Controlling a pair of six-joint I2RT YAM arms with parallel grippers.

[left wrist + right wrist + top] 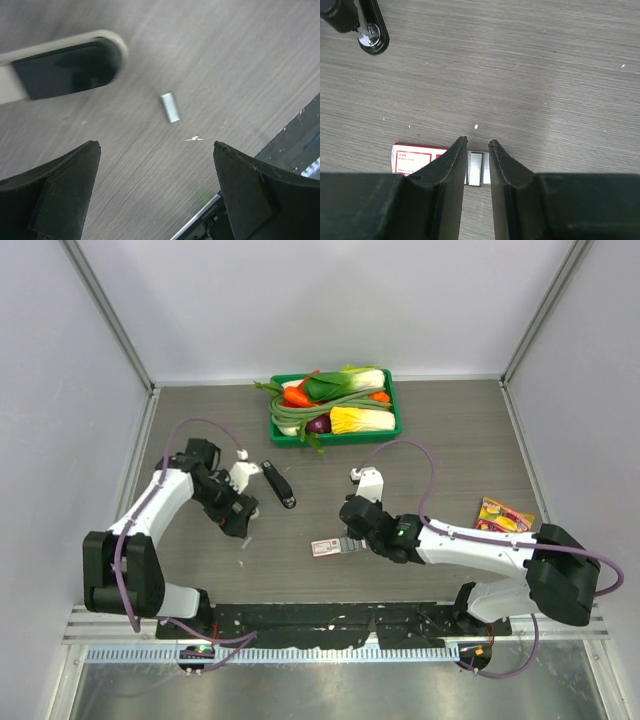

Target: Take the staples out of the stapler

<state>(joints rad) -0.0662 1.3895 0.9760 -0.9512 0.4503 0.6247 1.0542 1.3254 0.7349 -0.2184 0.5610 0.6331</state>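
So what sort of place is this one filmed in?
Most likely a robotics lab test cell. Plain grey walls box in a wood-grain table. A left arm and right arm are bolted at its near edge. The props look staged: a green tray of toy-like vegetables, and a stapler.

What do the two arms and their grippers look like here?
The left arm and right arm have white shells with black joints; a purple cable loops along each. The left gripper and right gripper have black, wedge-shaped fingers. A green light glows near the right wrist.
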